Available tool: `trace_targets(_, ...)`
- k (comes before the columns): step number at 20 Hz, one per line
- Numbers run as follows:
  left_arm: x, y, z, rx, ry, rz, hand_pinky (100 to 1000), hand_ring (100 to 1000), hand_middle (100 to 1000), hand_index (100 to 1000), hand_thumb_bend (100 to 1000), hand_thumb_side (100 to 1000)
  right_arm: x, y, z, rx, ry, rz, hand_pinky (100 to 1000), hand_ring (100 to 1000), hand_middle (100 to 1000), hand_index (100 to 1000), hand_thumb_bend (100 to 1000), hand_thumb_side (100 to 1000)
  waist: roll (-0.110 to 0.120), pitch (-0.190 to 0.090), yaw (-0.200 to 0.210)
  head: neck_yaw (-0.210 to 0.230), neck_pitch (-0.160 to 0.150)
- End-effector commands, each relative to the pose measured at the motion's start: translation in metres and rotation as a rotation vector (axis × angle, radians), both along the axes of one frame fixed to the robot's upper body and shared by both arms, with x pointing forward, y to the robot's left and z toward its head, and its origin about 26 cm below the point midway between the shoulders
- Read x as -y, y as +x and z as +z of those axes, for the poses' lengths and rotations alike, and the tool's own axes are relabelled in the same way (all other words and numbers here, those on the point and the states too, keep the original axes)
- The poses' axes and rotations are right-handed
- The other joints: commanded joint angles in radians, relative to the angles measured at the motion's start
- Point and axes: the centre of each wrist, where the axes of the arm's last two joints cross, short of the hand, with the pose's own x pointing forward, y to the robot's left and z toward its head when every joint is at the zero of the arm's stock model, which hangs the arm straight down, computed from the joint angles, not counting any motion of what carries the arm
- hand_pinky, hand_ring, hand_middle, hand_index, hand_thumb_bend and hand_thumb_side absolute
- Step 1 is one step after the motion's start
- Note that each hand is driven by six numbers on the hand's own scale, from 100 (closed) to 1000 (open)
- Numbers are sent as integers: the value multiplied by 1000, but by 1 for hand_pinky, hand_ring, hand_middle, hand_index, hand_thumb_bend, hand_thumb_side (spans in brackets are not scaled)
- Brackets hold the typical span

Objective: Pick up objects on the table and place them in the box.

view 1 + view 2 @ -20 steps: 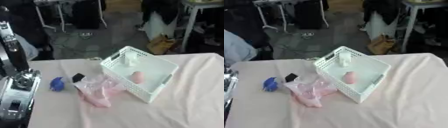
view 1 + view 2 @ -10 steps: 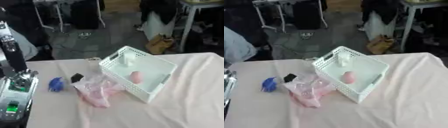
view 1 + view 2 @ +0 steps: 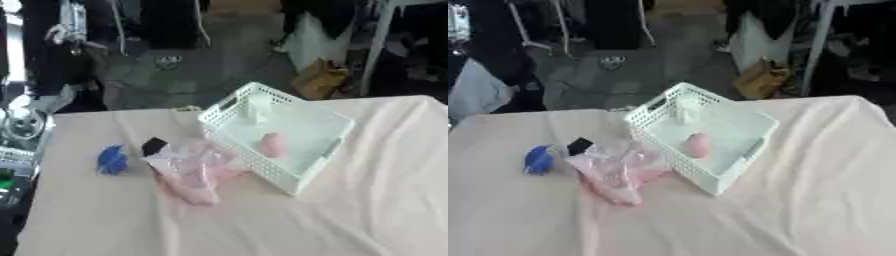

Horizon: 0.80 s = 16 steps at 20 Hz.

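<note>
surface: lying under a pale pink cloth, filling the lower part of both views.

box: a white lattice basket, sitting on the surface right of centre, turned at an angle with one corner pointing toward the camera. inside it, a pink rounded object is lying on the floor of the box, and a small white object is standing near the far corner.

pink bag: a crinkled clear-and-pink packet, lying on the surface just beside the near-left wall of the box, appearing to touch it.

black object: small, sitting at the far-left end of the pink bag, touching it.

blue object: small and rounded, resting on the surface left of the black object, apart from the bag.

left hand: a piece of silver and black arm hardware is showing at the left edge of the left eye view; the fingers are showing near the top-left corner, spread open and holding nothing.

right hand: not showing in either view.
</note>
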Motion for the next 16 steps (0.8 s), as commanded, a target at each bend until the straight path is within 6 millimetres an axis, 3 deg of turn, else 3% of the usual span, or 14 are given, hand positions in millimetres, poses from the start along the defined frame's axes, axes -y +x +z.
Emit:
trace_targets(1, -12, 7, 7, -147, 138, 97, 832, 963, 937, 1000, 351, 888, 1, -4, 9, 17, -26, 0, 842, 899, 806, 845, 100, 785, 13, -31, -3, 10, 6)
trace_targets(12, -44, 52, -36, -708, 271, 164, 883, 1000, 995, 1000, 391, 890, 0, -4, 7, -3, -28, 0, 841, 900, 803, 843, 100, 784, 18, -37, -13, 42, 9)
trace_targets(16, -60, 65, -62, -839, 261, 207, 895, 1000, 1000, 1000, 493, 835, 0, -3, 7, -10, -23, -2, 839, 899, 800, 840, 100, 781, 19, -37, -16, 45, 8)
